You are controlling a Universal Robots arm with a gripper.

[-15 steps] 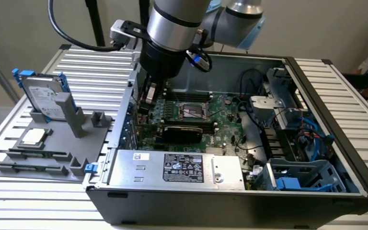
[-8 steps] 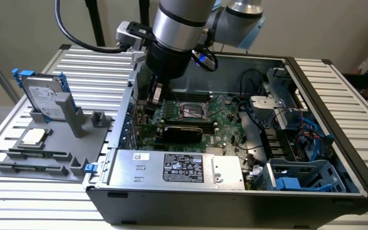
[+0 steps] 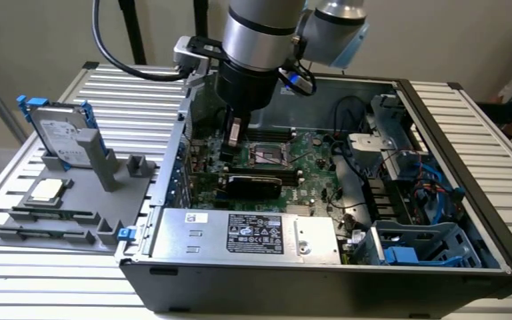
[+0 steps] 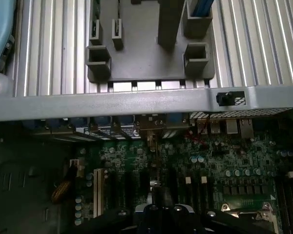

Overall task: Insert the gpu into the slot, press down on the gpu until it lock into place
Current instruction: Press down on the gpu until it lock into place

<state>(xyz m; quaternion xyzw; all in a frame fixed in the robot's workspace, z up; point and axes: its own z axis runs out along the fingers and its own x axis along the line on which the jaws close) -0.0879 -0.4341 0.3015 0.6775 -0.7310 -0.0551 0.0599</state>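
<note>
A ribbed metal table is seen, on which an open computer case and a grey holder tray (just beside it) are set

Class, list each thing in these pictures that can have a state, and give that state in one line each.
computer case: side panel off, motherboard exposed.
gpu: standing in a slot on the motherboard, apart from the gripper.
gripper: inside the case, above the motherboard.
hard drive: standing upright in the grey holder.
CPU socket: uncovered.
</note>
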